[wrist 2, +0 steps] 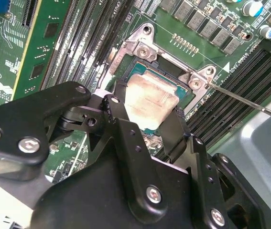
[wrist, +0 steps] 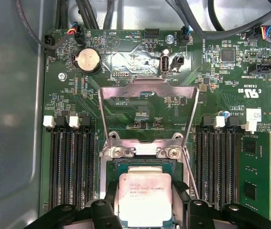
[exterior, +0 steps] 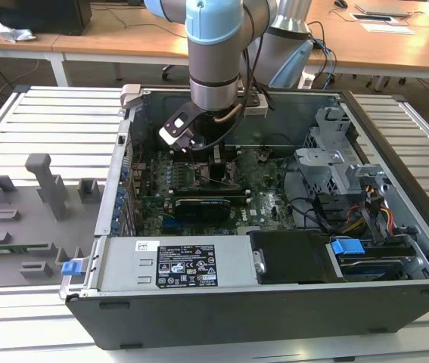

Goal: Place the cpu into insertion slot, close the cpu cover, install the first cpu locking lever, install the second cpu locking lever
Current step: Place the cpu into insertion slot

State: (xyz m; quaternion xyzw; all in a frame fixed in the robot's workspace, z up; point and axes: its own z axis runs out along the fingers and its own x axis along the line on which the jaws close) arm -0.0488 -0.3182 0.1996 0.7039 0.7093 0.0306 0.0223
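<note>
1. One pincer [exterior: 218, 162] on the arm reaches down into the open computer case [exterior: 275, 321], above the green motherboard [wrist: 125, 62].
2. Its two fingers [wrist: 111, 202] are closed against opposite edges of the cpu [wrist: 145, 198], which sits between them with its silvery top facing up, as seen in both wrist views.
3. The cpu lies level in the insertion slot [wrist 2: 169, 70], directly under the fingertips. Whether it is fully seated cannot be told.
4. The cpu cover [wrist: 147, 89] stands raised just beyond the fingertips, hinged at the slot's edge. The board shows through its square opening.
5. A thin lever rod [wrist 2: 240, 100] slants away from the slot's corner, beside one finger.
6. Long black memory slots [wrist: 70, 171] run along both sides of the pincer.
</note>
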